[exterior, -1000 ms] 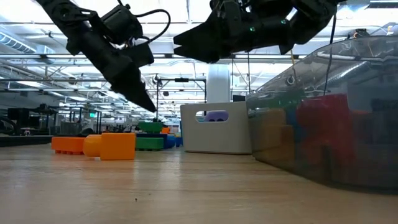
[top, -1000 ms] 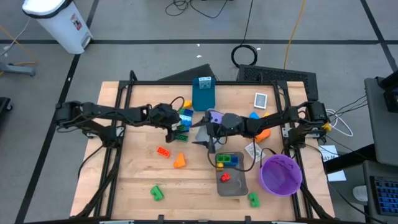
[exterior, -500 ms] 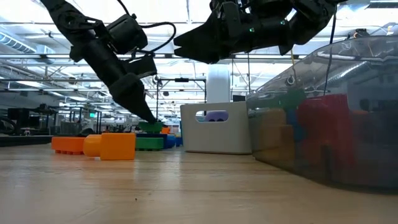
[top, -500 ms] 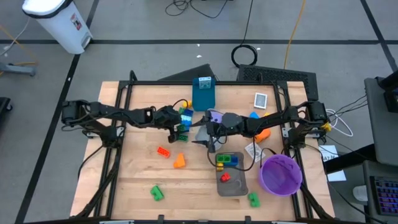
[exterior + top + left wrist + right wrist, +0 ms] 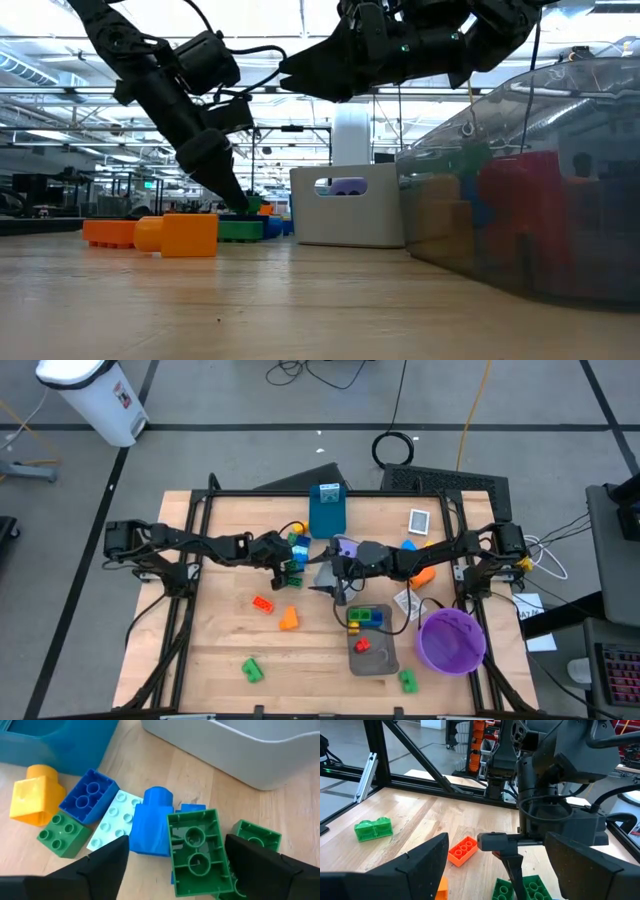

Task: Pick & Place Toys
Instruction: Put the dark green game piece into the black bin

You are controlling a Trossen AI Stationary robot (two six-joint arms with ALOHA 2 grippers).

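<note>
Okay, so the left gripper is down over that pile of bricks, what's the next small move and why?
Probably close. The left gripper is open, with its fingers either side of the upturned green brick in the pile, so it looks lined up for a grasp. The right gripper waits open, raised nearby.

It was a robotics lab in a large industrial hall: behind the left gripper point(image 5: 232, 190) stretched ceiling light strips point(image 5: 60, 75), metal racking point(image 5: 120, 185), and floor cables point(image 5: 393, 448).
</note>
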